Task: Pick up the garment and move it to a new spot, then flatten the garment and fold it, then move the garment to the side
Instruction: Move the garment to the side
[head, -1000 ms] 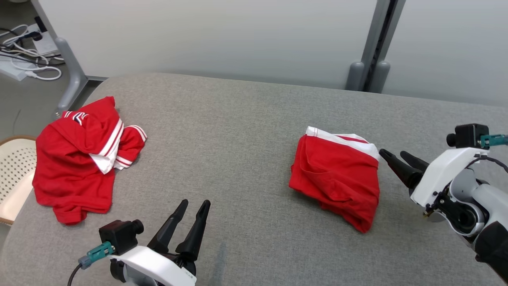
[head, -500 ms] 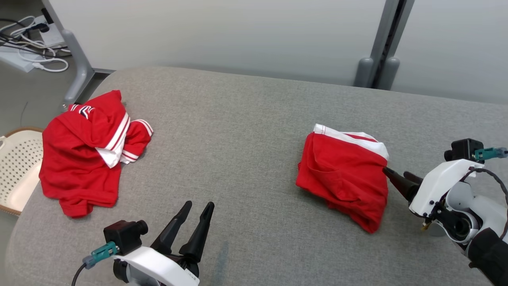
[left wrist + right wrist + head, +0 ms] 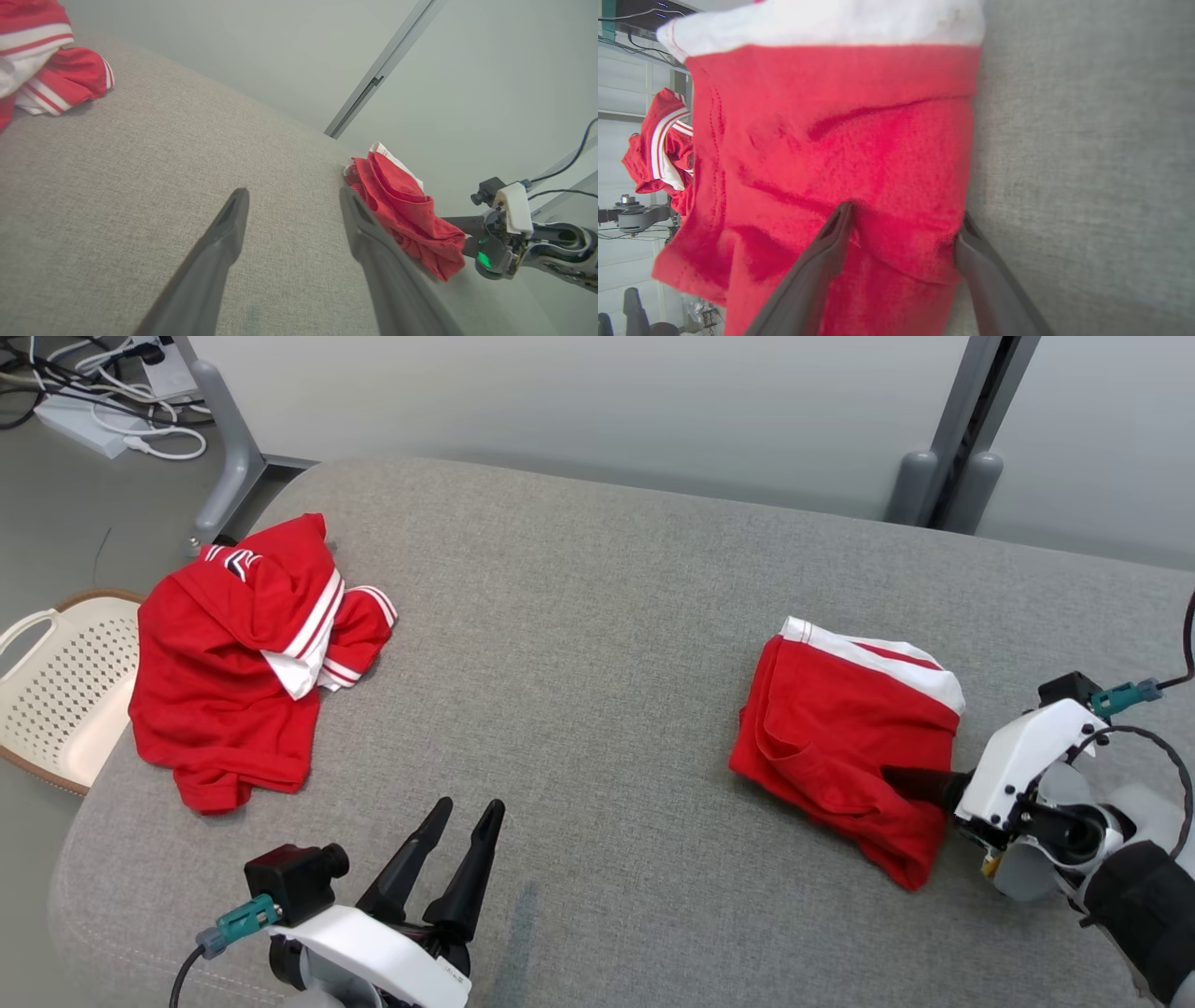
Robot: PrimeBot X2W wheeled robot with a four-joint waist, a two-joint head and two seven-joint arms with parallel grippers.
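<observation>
A folded red garment [image 3: 840, 728] with a white band lies on the right of the grey table [image 3: 579, 616]. My right gripper [image 3: 892, 779] is at its near right edge. In the right wrist view the gripper [image 3: 903, 214] is open, one finger lying on the red cloth [image 3: 840, 140] and the other at the cloth's edge beside the table surface. My left gripper [image 3: 469, 805] hovers open and empty over the table's near middle. In its own view the left gripper [image 3: 293, 193] points at bare fabric, and the folded garment [image 3: 402, 200] lies to the right.
A second, crumpled red and white garment [image 3: 233, 663] lies at the table's left end. A cream perforated basket [image 3: 47, 681] stands on the floor just beyond that edge. Cables [image 3: 93, 392] lie on the floor at the far left. Grey partition posts [image 3: 943, 476] stand behind the table.
The head camera has shifted, so the whole scene sits differently. My right gripper has come down from beside the white band to the folded garment's near right edge, its fingers now over the cloth. The left gripper holds still.
</observation>
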